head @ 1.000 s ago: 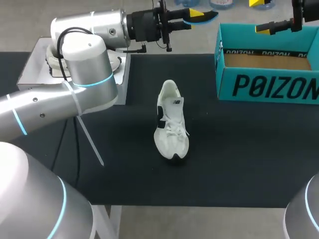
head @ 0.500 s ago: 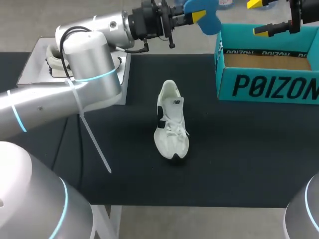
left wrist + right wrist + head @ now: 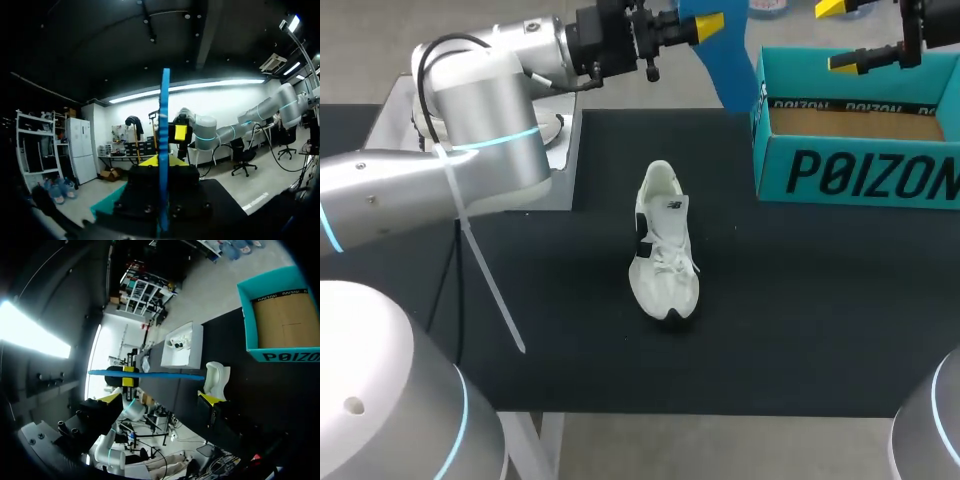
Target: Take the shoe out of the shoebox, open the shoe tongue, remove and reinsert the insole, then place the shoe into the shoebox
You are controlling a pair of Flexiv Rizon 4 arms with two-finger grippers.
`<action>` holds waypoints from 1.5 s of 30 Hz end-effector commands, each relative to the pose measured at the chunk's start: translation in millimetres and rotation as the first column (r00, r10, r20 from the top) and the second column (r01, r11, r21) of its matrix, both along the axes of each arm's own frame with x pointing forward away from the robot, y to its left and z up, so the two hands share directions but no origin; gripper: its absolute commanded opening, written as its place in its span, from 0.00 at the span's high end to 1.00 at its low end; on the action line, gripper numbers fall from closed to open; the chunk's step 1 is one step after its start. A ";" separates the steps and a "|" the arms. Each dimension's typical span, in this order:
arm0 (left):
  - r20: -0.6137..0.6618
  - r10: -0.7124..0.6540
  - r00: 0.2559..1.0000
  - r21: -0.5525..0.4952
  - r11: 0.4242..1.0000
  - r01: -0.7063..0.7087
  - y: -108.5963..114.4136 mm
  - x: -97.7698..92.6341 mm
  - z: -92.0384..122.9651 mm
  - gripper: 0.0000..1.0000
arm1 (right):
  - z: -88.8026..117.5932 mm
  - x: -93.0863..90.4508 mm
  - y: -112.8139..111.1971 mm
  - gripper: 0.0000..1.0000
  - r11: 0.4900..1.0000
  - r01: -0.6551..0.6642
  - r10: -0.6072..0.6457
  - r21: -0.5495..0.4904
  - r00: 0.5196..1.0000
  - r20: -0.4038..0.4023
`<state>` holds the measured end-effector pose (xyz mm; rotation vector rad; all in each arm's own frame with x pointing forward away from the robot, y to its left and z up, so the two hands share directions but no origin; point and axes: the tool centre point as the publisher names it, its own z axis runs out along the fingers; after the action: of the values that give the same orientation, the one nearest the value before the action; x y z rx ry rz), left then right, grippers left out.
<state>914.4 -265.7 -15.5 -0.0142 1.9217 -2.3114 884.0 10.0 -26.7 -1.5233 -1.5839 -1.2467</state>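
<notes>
Tabletop [image 3: 820, 300] bears lettered shoebox [image 3: 860, 175]; left gripper [image 3: 708, 24] seemingly clamps insole [image 3: 728, 62], right gripper [image 3: 842, 35] gapes.

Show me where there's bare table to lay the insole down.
Bare table lies right of the shoe, in front of the shoebox; also left of the shoe toward the near edge. The far-left corner is crowded: white tray and left arm.

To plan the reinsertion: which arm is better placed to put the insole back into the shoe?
Left. The left fingers hold the flat blue insole; the right fingers stand open and empty near the teal cardboard shoebox, away from the white shoe.
</notes>
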 end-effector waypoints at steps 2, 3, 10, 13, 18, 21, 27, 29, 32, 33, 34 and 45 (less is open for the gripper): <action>-0.306 -0.026 0.952 0.021 0.999 0.034 -0.1 -1.7 3.7 1.00 | 3.0 2.2 3.4 0.00 1.000 -0.005 0.006 -0.009 1.000 0.011; -0.306 -0.026 0.952 0.021 0.999 0.034 -0.1 -1.7 3.7 1.00 | 3.6 2.9 2.8 0.00 1.000 -0.005 0.006 -0.014 1.000 0.014; -0.634 -0.218 0.742 -0.024 0.965 0.263 1.9 -2.9 1.4 1.00 | 4.1 4.2 1.3 0.00 1.000 -0.006 0.007 -0.027 1.000 0.015; -0.727 -0.264 0.633 -0.040 0.938 0.345 1.6 -6.0 -2.1 1.00 | 3.8 5.1 1.2 0.00 1.000 -0.007 0.007 -0.028 1.000 0.014; -0.727 -0.264 0.633 -0.040 0.938 0.345 1.6 -6.0 -2.1 1.00 | 5.1 6.2 2.4 0.00 0.999 -0.008 0.009 -0.031 1.000 0.015; -0.727 -0.264 0.633 -0.040 0.938 0.345 1.6 -6.0 -2.1 1.00 | 5.7 7.0 3.0 0.00 0.999 -0.012 0.013 -0.038 1.000 0.019; -0.727 -0.264 0.633 -0.040 0.938 0.345 1.6 -6.0 -2.1 1.00 | 3.6 5.6 5.4 0.00 0.997 -0.023 0.025 -0.074 0.999 0.027; -0.727 -0.264 0.633 -0.040 0.938 0.345 1.6 -6.0 -2.1 1.00 | 3.2 5.1 5.0 0.00 0.996 -0.023 0.026 -0.085 0.999 0.029; -0.727 -0.264 0.633 -0.040 0.938 0.345 1.6 -6.0 -2.1 1.00 | 3.0 3.6 2.2 0.00 0.993 -0.019 0.023 -0.114 0.999 0.032; -0.727 -0.264 0.633 -0.040 0.938 0.345 1.6 -6.0 -2.1 1.00 | 3.2 3.3 1.4 0.00 0.992 -0.018 0.022 -0.124 0.999 0.036; -0.727 -0.264 0.633 -0.040 0.938 0.345 1.6 -6.0 -2.1 1.00 | 4.0 2.8 -0.1 0.00 0.989 -0.011 0.018 -0.148 0.999 0.044; -0.884 -0.257 0.389 -0.127 0.935 0.330 -4.2 -9.1 -8.9 1.00 | 17.3 0.3 -2.9 0.00 0.979 0.020 -0.004 -0.201 0.997 0.082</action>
<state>909.8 -267.0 -23.1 -1.1956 2.5815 -2.7811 887.4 6.0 -9.4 -1.6196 -1.8037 -1.1952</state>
